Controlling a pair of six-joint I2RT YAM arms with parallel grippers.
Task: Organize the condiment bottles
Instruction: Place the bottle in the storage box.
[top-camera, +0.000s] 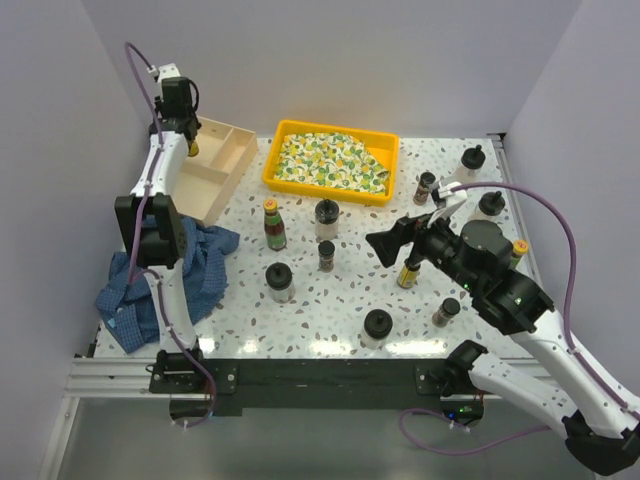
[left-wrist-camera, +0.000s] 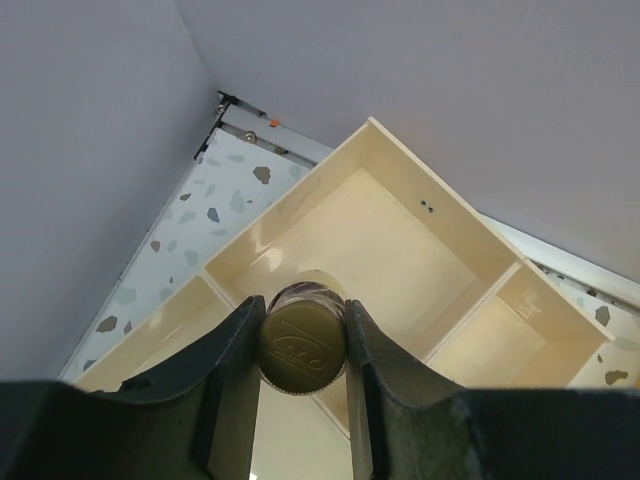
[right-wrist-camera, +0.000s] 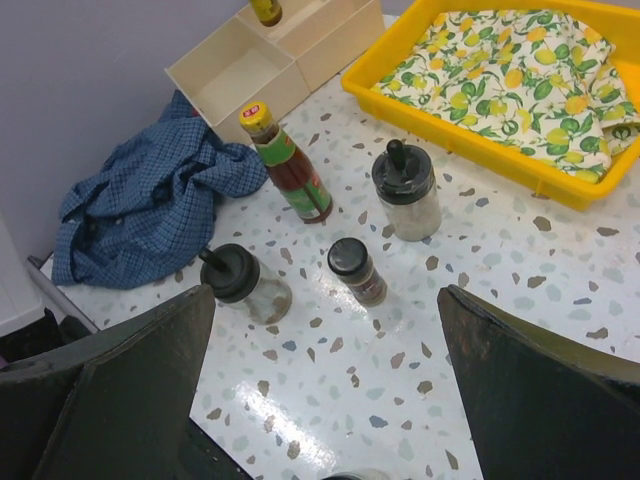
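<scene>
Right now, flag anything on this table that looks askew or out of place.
A blue checked cloth lies crumpled at the near left corner. The wooden divided box sits at a skewed angle. Nothing looks spilled.

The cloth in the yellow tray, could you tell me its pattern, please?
The cloth has yellow lemons and green leaves; right wrist view.

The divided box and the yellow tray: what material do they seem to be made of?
The divided box looks like pale wood or cream-coated board, smooth with a slight sheen; no grain shows, so this is uncertain. The yellow tray looks like glossy moulded plastic: even colour, rounded rim.
</scene>
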